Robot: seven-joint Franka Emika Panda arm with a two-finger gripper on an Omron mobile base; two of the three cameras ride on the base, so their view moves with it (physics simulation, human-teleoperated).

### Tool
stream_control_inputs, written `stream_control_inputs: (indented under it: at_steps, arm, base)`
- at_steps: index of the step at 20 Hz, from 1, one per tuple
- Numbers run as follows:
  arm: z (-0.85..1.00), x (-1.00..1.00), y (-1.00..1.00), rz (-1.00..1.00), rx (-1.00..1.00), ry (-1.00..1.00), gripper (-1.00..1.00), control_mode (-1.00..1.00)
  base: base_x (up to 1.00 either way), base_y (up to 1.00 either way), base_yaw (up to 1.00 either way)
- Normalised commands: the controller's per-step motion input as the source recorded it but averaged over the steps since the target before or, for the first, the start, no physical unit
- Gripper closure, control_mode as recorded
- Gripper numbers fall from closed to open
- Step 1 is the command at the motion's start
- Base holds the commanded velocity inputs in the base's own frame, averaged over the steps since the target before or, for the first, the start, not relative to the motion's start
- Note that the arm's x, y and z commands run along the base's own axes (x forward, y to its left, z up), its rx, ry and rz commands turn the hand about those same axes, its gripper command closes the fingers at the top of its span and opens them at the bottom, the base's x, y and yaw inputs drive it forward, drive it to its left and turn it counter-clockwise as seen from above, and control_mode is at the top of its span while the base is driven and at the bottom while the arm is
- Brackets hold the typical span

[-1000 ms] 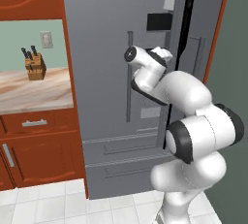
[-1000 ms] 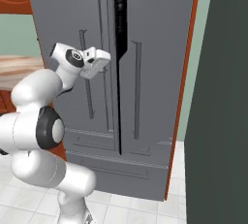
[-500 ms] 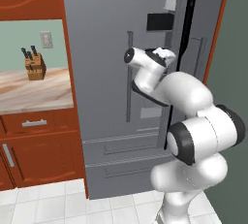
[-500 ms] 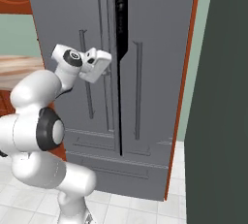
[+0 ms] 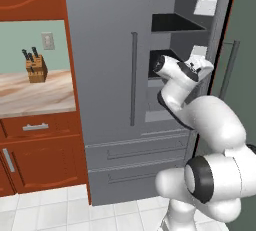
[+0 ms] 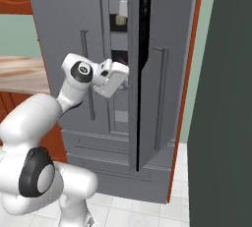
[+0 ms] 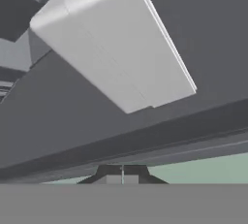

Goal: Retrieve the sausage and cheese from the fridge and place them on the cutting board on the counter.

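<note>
The grey fridge [image 5: 100, 50] stands with its right door [image 6: 167, 34] swung partly open, so dark inner shelves [image 5: 175, 23] show in the gap. My gripper [image 5: 204, 68] is shut and empty, reaching into that gap at the door's inner edge [image 6: 122, 73]. In the hand view the shut fingertips [image 7: 122, 175] point at a pale grey door bin [image 7: 116, 43] close ahead. A small pale yellow chunk, likely the cheese [image 6: 118, 20], sits high inside. The sausage is hidden. The cutting board is out of view. The marbled counter [image 5: 35, 95] lies to the left.
A wooden knife block [image 5: 36, 67] stands on the counter. Reddish-brown cabinets [image 5: 40, 155] with silver handles sit below it. A dark green wall [image 6: 226, 98] closes in on the right, near the swinging door. Pale floor tiles [image 5: 60, 212] lie in front.
The fridge's right door has swung much wider open, and my hand has moved right with its edge. More of the inner shelves and door bins shows.
</note>
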Motion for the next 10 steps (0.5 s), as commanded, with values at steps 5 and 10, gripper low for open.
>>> stream_control_inputs:
  at_steps: [5,10]
  arm:
    - [0.0,-0.71,-1.0,-0.16,0.0,0.04,1.0,-1.0]
    - [0.0,-0.1,-1.0,-0.09,-0.01,0.0,1.0,-1.0]
  base:
    - [0.0,0.0,0.0]
    - [0.0,0.0,0.0]
